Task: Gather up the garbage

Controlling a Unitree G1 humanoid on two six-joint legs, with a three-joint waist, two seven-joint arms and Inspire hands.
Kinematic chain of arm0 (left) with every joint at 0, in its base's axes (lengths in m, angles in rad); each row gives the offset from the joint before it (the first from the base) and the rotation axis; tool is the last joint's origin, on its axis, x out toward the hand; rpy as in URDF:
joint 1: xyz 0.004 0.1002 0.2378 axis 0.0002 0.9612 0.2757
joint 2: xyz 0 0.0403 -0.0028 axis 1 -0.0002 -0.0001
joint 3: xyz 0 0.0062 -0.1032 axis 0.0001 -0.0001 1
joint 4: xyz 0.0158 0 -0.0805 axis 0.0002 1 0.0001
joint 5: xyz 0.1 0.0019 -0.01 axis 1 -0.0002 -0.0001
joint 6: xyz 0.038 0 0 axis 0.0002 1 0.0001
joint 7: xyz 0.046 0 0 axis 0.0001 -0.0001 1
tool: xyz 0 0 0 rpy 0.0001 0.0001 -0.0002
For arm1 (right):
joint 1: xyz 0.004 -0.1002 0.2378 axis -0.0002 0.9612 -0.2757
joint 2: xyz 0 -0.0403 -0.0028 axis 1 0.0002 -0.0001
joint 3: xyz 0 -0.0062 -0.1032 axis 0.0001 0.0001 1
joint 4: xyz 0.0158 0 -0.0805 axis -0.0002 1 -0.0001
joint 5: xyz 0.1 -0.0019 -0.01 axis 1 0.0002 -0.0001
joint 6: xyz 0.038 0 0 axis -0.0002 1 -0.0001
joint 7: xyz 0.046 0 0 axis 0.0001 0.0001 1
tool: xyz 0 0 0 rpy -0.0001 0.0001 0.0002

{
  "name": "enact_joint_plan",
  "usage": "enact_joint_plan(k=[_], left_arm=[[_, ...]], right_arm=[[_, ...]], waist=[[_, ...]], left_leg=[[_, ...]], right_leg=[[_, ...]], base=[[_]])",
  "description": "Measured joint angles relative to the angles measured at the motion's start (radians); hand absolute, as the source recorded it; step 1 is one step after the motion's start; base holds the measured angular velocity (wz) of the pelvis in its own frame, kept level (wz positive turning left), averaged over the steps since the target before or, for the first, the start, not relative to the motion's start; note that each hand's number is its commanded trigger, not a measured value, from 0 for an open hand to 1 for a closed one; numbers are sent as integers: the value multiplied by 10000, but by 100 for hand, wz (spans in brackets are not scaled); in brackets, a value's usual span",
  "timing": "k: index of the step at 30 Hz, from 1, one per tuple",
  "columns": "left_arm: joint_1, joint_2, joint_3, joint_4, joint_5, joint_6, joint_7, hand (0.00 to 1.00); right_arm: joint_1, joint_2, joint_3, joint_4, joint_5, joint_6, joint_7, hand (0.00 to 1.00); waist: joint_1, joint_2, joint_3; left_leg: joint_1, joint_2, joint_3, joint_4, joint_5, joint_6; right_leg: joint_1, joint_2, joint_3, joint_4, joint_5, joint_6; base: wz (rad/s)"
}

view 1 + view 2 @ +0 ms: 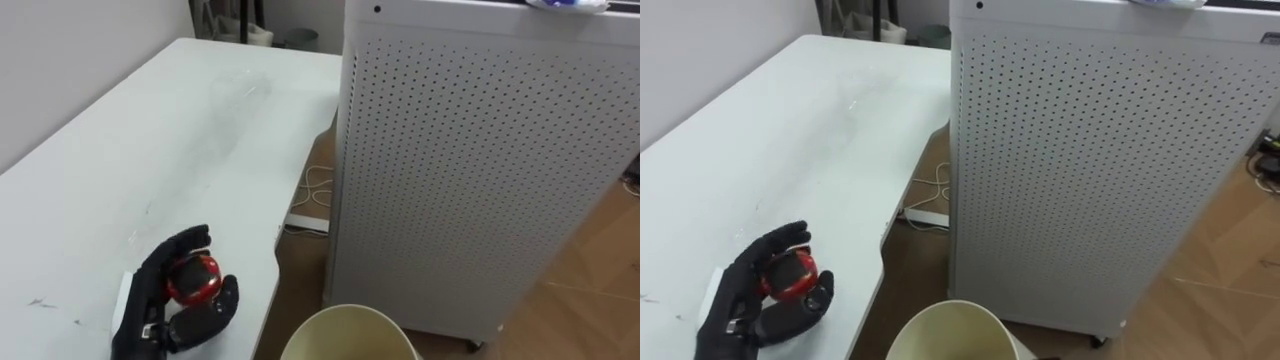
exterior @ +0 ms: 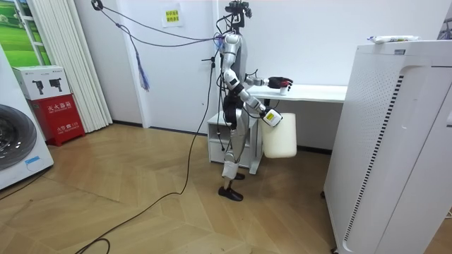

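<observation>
Bin (image 1: 345, 335) sits nearest us: one, cream, cut off by the bottom edge, inside mostly hidden. Left hand (image 1: 170, 305) is held above the white table's (image 1: 180, 130) near edge, fingers curled round one red round item (image 1: 193, 280); we can't make out what it is. In the room view the right hand (image 2: 270, 117) is at the bin's top, fingers unreadable. One perforated cabinet (image 1: 480, 170) stands just right of the table, with a narrow floor gap between. Open tabletop ahead of the hand.
</observation>
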Motion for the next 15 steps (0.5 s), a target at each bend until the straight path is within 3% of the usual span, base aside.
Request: enact_joint_plan(k=[15], left_arm=[[-148,-34,31,105,-2,401,-26,100]], right_arm=[[-4,-3,-2,-2,-288,2,-47,100]], waist=[[-1,39,-16]], left_leg=[[41,5,30,-4,0,0]], right_leg=[[-5,0,-19,-7,0,0]], base=[[0]])
